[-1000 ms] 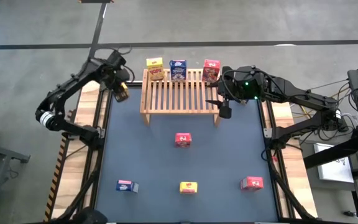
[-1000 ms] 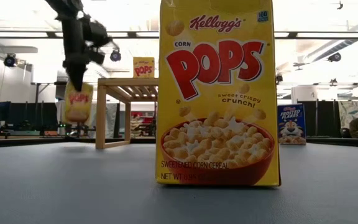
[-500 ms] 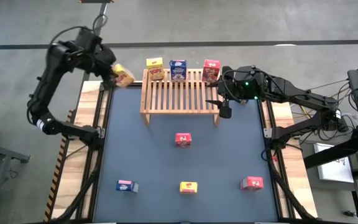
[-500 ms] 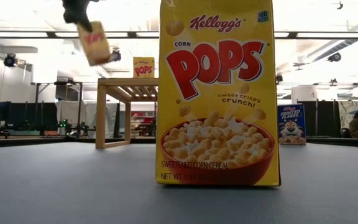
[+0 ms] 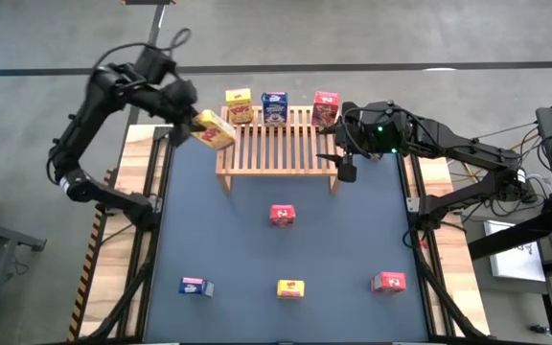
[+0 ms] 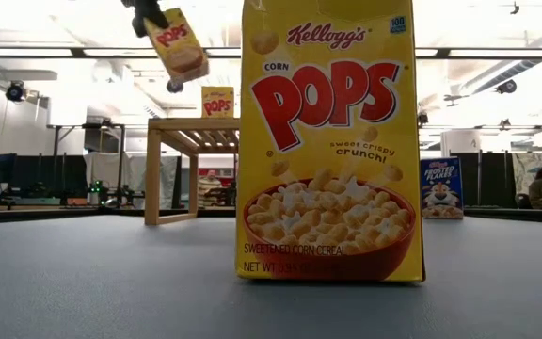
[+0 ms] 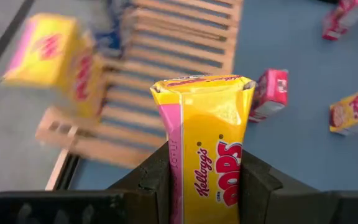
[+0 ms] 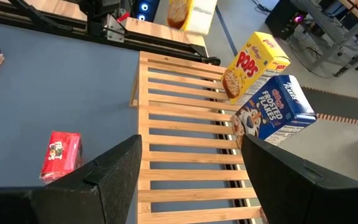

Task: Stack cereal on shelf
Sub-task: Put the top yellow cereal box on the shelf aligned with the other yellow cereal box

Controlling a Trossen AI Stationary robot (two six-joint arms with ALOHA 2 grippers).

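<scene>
My left gripper (image 5: 192, 117) is shut on a yellow cereal box (image 5: 212, 132), high above the table by the shelf's far left corner; the box also shows in the low view (image 6: 182, 43) and the left wrist view (image 7: 205, 143). The light-wood slatted shelf (image 5: 278, 146) carries a yellow box (image 5: 239, 103), a blue box (image 5: 274, 105) and a red box (image 5: 325, 108) along its far edge. My right gripper (image 5: 345, 165) is open and empty beside the shelf's right end; it also shows in its wrist view (image 8: 188, 186). My left gripper pinches the yellow box between its two fingers (image 7: 157, 180), on two opposite sides at the end nearest the wrist (image 7: 210, 199). The box is lifted clear and hangs tilted below the gripper (image 6: 149, 11); its free end (image 7: 197, 84) sticks out past the fingers.
On the blue table top lie a red box (image 5: 283, 216) in the middle, and a blue box (image 5: 195, 287), a yellow box (image 5: 290, 287) and a red box (image 5: 389, 282) along the near side. The yellow box (image 6: 327, 141) fills much of the low view.
My left gripper has risen with the yellow box from low beside the shelf's left end, then gone toward the table's right, up to the shelf's far left corner. The box has been lifted above the shelf's top and has tipped.
</scene>
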